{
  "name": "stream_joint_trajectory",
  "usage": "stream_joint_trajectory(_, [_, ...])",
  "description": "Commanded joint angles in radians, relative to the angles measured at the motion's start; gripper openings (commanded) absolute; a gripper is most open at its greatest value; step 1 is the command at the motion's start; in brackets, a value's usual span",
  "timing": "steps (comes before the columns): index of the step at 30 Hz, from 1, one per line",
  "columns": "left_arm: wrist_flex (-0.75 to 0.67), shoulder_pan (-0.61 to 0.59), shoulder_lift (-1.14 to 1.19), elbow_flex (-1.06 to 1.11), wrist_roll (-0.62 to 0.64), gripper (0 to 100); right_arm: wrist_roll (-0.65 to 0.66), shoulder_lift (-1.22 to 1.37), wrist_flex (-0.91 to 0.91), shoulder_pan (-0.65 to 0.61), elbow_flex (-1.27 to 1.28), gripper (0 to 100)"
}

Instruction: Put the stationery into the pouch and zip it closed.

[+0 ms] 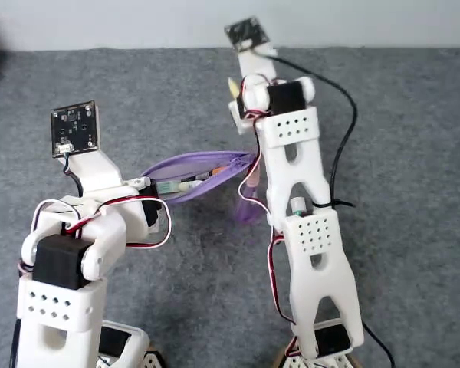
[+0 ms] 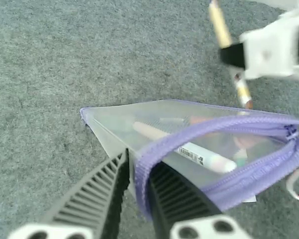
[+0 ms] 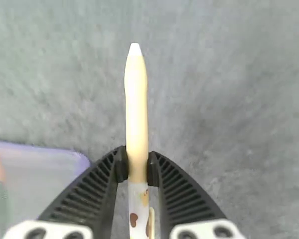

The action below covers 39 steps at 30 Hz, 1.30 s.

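A clear pouch (image 1: 202, 170) with a purple zipper band lies open on the grey mat, slightly lifted at one end. My left gripper (image 2: 138, 162) is shut on the pouch's (image 2: 139, 124) zipper edge near its corner. Inside it lie a white pen (image 2: 189, 152) and a few other pens. My right gripper (image 3: 136, 159) is shut on a cream pen (image 3: 135, 99) with a patterned barrel. In the high view this gripper (image 1: 239, 100) holds the pen (image 1: 232, 87) just beyond the pouch's far end. The left wrist view shows the same pen (image 2: 241, 89) hanging tilted above the open zipper end.
Grey felt mat (image 1: 399, 138) covers the table, with other things lying near the right end of the pouch. A black cable (image 1: 345, 146) runs along the right arm. The pouch corner (image 3: 35, 174) sits close beside the right gripper.
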Motion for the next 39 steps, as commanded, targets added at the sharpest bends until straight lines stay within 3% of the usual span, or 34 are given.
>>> stream_joint_trajectory(1, [0.002, -0.003, -0.002, -0.033, 0.012, 1, -0.015, -0.163, 0.047, 0.01, -0.038, 0.7])
stream_joint_trajectory(8, [0.002, -0.003, -0.002, -0.033, 0.012, 1, -0.018, -0.372, 0.048, -0.035, 0.052, 0.7])
stream_joint_trajectory(23, [0.002, -0.003, -0.002, -0.035, 0.014, 1, -0.273, -1.153, 0.035, -0.114, 1.066, 0.7])
stream_joint_trajectory(36, [0.002, -0.003, -0.002, -0.033, 0.014, 1, -0.396, -1.57, -0.338, -0.383, 1.407, 0.7])
stream_joint_trajectory(39, [0.025, -0.003, -0.002, -0.033, 0.014, 1, -0.431, -1.67, -0.521, -0.404, 1.49, 0.7])
